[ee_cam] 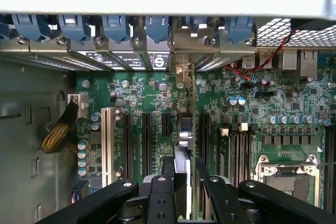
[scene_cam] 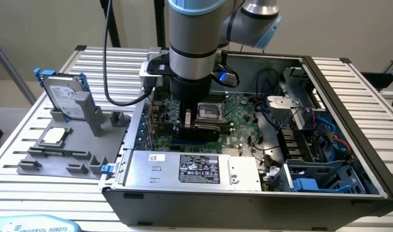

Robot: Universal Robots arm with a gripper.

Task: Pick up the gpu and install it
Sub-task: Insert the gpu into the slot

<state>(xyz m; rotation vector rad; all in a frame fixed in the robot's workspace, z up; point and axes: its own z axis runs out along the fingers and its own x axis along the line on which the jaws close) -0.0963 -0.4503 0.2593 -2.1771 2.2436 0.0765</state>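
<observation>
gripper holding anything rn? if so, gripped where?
Yes: the gripper is shut on the gpu, pinching the card edge-on by its upper edge, with the card standing upright over the motherboard slots inside the case.

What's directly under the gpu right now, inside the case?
The gripper holds the gpu edge-on above the green motherboard, over the black expansion slots beside the white slot. The card and fingers cover the slot beneath it, so seating cannot be judged.

Exterior view: high, angled down into the open computer case [scene_cam: 248,193]. Wrist view: close above the motherboard [ee_cam: 241,114], which both views share.
</observation>
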